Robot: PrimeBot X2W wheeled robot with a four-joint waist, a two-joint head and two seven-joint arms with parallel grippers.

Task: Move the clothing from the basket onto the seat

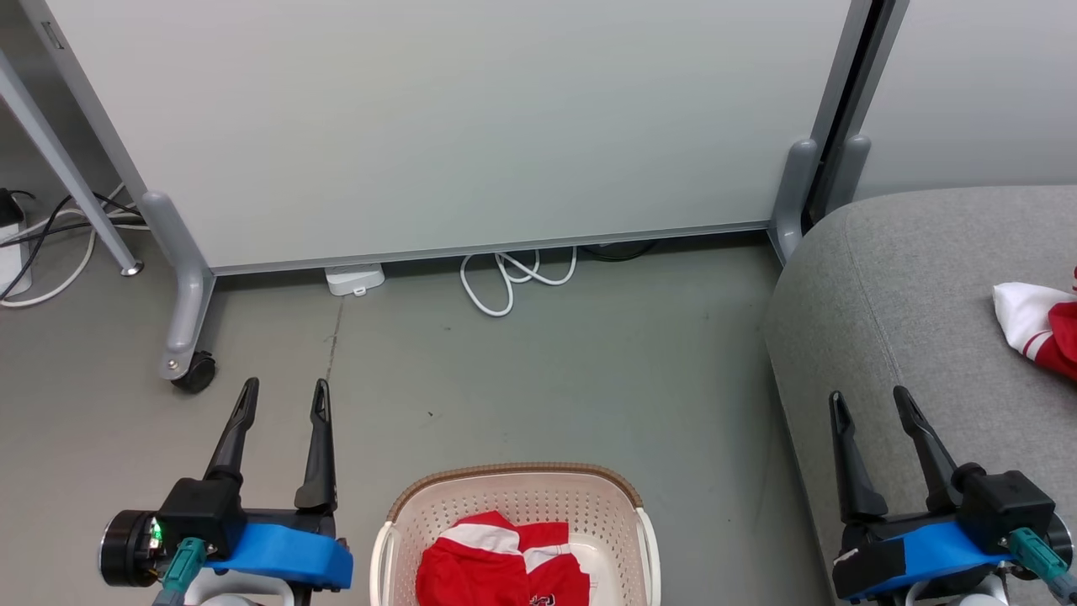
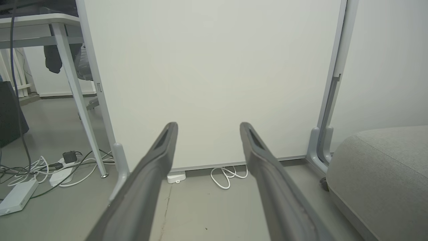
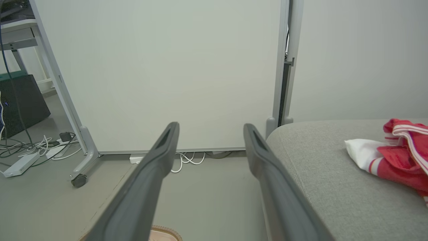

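Note:
A cream basket with a brown rim stands on the floor at the bottom centre of the head view, and a crumpled red and white garment lies inside it. On the grey seat at the right lies a second red and white garment, also seen in the right wrist view. My left gripper hovers open to the left of the basket, with nothing between its fingers. Over the seat's left edge, my right gripper is open and empty too.
A wheeled white partition panel stands behind the basket, with a caster at its left foot. A white cable loop and a small white box lie under its lower edge. Table legs and cables sit at the far left.

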